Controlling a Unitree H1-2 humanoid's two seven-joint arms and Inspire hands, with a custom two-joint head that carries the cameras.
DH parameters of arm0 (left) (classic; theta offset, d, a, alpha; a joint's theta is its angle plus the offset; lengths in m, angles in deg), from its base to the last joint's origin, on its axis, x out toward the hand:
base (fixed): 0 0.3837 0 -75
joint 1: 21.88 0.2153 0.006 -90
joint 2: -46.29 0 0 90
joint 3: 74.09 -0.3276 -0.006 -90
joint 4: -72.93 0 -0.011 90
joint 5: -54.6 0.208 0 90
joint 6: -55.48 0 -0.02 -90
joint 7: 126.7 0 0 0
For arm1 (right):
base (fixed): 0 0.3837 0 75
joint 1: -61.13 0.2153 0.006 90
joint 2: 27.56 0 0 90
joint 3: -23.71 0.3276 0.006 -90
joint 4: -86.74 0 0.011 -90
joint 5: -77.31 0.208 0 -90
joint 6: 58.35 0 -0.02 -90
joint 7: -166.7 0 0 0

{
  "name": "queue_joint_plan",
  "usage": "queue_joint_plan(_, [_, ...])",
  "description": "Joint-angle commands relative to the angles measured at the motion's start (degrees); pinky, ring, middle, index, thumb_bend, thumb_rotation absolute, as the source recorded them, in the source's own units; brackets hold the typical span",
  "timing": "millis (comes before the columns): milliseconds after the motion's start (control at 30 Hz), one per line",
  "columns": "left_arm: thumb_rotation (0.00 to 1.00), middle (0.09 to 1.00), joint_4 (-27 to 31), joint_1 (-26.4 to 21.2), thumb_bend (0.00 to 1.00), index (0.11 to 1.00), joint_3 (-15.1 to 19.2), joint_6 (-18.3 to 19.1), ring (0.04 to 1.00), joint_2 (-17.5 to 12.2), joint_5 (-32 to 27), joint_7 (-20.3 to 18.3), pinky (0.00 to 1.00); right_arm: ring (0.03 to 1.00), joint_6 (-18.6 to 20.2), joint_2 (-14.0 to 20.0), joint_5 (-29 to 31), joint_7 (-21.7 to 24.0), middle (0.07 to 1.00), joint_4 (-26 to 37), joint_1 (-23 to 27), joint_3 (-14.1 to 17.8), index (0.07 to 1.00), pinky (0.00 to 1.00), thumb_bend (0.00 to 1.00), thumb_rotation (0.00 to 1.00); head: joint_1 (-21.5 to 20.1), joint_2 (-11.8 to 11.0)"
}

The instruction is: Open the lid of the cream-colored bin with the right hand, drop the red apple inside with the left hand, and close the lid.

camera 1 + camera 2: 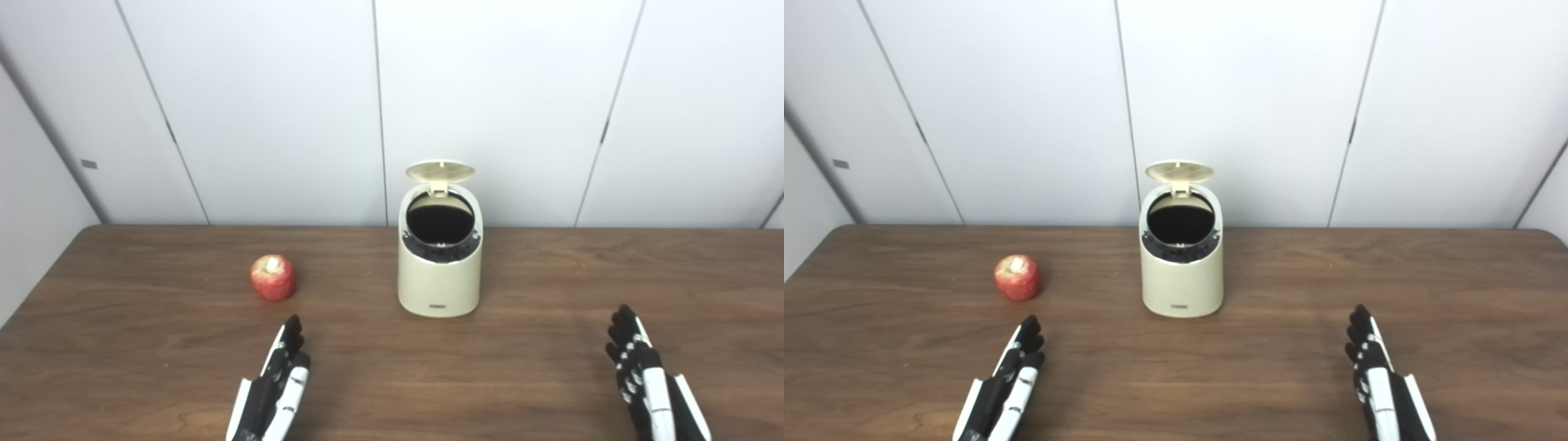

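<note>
Your left hand (pixel 278 380) lies empty with fingers straight, near the round red apple (pixel 272 277), placed to reach it; the cream-colored plastic bin (pixel 439 269) stands mid-table (pixel 551 275), its lid (pixel 440 171) already up; your right hand (pixel 643 373) waits empty and flat, well right of the bin.

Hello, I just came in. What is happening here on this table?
A robot is working on putting the red apple into the cream-colored bin. The lid already stands open. The apple lies on the table, left of the bin, untouched. The left robot hand and right robot hand are both open, holding nothing.
</note>
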Motion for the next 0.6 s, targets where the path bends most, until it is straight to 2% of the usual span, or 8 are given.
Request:
queue_joint_plan(0, [0.64,0.996,1.3,2.7,0.41,1.0,-0.6,-1.1,1.0,1.3,0.9,0.4,1.0,1.0,-3.6,1.6,1.2,0.6,1.0,-2.0,0.5,0.7,1.0,1.0,0.58,1.0,1.3,-0.3])
queue_joint_plan(33, [0.64,0.995,1.2,2.8,0.41,1.0,-0.8,-1.2,1.0,1.5,1.2,0.5,1.0,1.0,-4.0,1.9,1.4,0.8,1.0,-2.5,0.5,0.7,1.0,1.0,0.58,1.0,2.9,-0.9])
queue_joint_plan(167, [0.61,0.991,1.1,3.0,0.4,1.0,-1.3,-0.8,1.0,2.1,1.9,1.1,1.0,1.0,-3.7,2.6,2.4,1.2,1.0,-3.1,0.6,0.6,1.0,1.0,0.61,1.0,5.0,-1.7])
queue_joint_plan(333, [0.62,0.984,0.3,2.8,0.42,1.0,-1.8,-1.4,0.998,2.5,3.5,2.2,1.0,1.0,-1.6,2.3,2.7,0.5,0.986,-1.5,0.5,0.1,0.975,1.0,0.66,1.0,5.8,-2.5])
queue_joint_plan(567, [0.64,0.993,0.1,2.7,0.48,1.0,-2.2,-1.9,1.0,2.2,4.5,3.0,1.0,0.996,0.9,1.5,2.8,-0.2,0.97,1.1,0.5,-0.2,0.958,1.0,0.65,1.0,5.8,-2.5])
